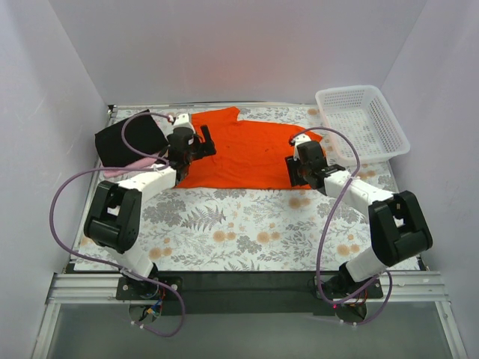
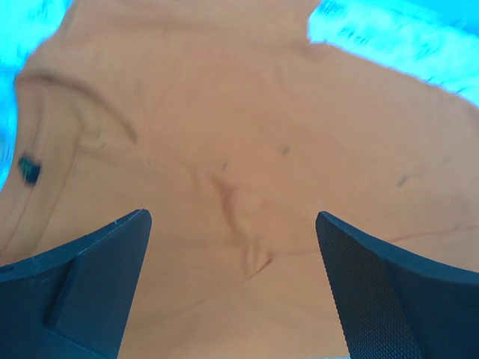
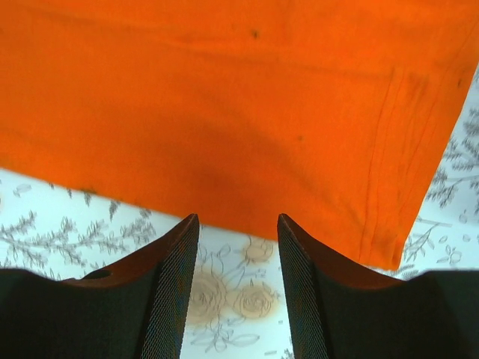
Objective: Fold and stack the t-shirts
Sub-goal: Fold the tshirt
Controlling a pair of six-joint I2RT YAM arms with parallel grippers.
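Note:
The orange t-shirt (image 1: 247, 153) lies spread flat at the back middle of the table. My left gripper (image 1: 206, 142) is open just above its left part; the left wrist view shows wrinkled orange cloth (image 2: 247, 149) between the wide jaws. My right gripper (image 1: 293, 173) is open at the shirt's near right edge; the right wrist view shows the hem (image 3: 224, 112) just past the fingertips, with flowered table cover between the jaws. The black t-shirt (image 1: 127, 138) lies folded at the back left, on the pale pink t-shirt (image 1: 120, 170), of which only an edge shows.
A white mesh basket (image 1: 363, 123) stands at the back right corner. The flowered table cover (image 1: 247, 224) spreads across the front. White walls close in the left, back and right sides.

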